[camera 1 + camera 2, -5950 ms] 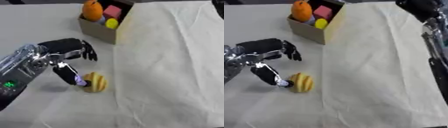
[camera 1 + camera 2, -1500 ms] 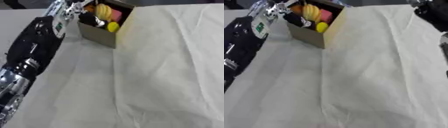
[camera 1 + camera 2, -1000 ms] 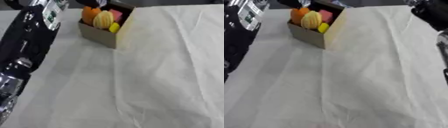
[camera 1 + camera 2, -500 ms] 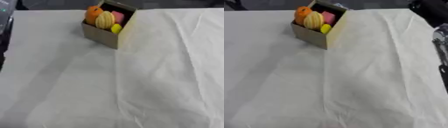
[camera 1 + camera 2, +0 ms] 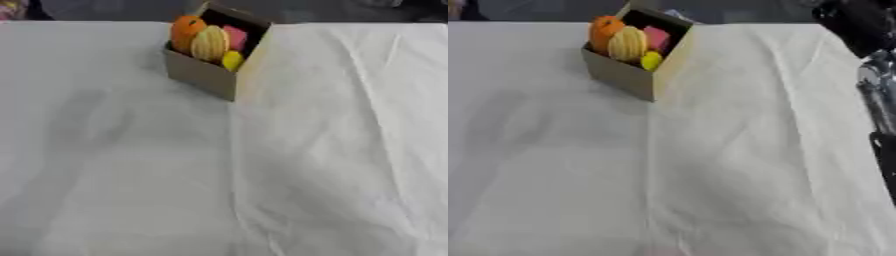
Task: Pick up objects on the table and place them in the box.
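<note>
Left hand gone from view since a second ago; ridged yellow item (image 5: 209, 43) now sits in box (image 5: 203, 75) beside orange one (image 5: 185, 31). Right hand's state: cannot tell. Tabletop (image 5: 262, 175) bare, so task looks finished.

Open brown cardboard box (image 5: 627, 75) on a white tablecloth (image 5: 710, 165), holding an orange round object (image 5: 604, 29), a ribbed yellow object (image 5: 627, 44), a pink block (image 5: 657, 38) and a small yellow-green ball (image 5: 651, 60). Black and silver robot arm (image 5: 868, 55) at the right edge (hand indistinct).
</note>
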